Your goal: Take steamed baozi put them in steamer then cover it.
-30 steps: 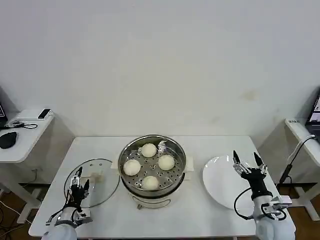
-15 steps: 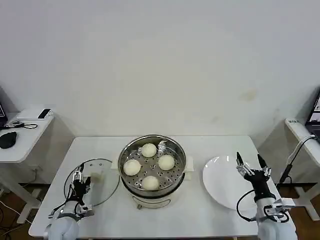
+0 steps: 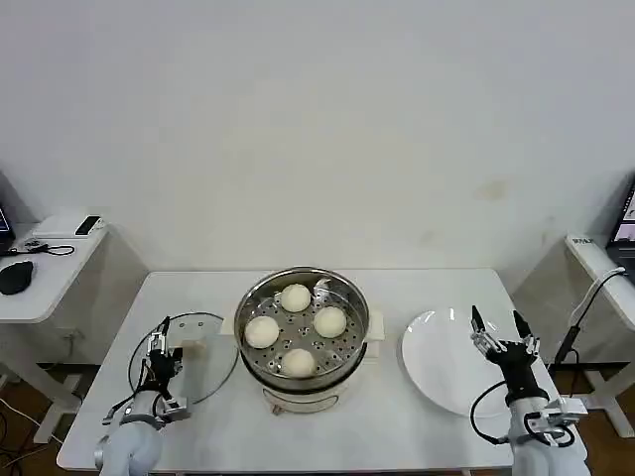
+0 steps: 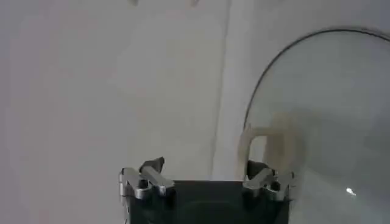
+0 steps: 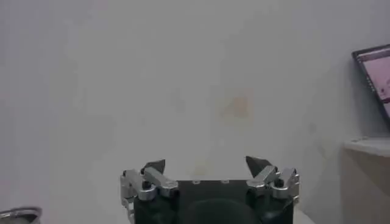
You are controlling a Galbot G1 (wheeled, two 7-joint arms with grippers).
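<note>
The steamer (image 3: 349, 342) stands mid-table, uncovered, with several baozi (image 3: 295, 297) on its perforated tray. To its left the cover (image 3: 208, 375) lies flat on the table, its cream handle (image 3: 192, 347) near the pot. My left gripper (image 3: 164, 349) hovers open over the cover's near-left part. In the left wrist view the left gripper (image 4: 206, 170) is open, the handle (image 4: 268, 141) sits just ahead of one finger, and the glass cover (image 4: 332, 115) spreads beyond. My right gripper (image 3: 503, 333) is open and holds nothing above the white plate (image 3: 437, 362); the right gripper (image 5: 206, 164) faces the wall.
The bare white plate lies right of the steamer. Side desks stand at far left (image 3: 45, 268) and far right (image 3: 600, 263). The table's front edge runs close under both arms. A sliver of the steamer rim (image 5: 18, 213) shows in the right wrist view.
My left gripper has moved forward over the cover, closer to its handle. My right gripper has drifted slightly right and back over the plate, still open.
</note>
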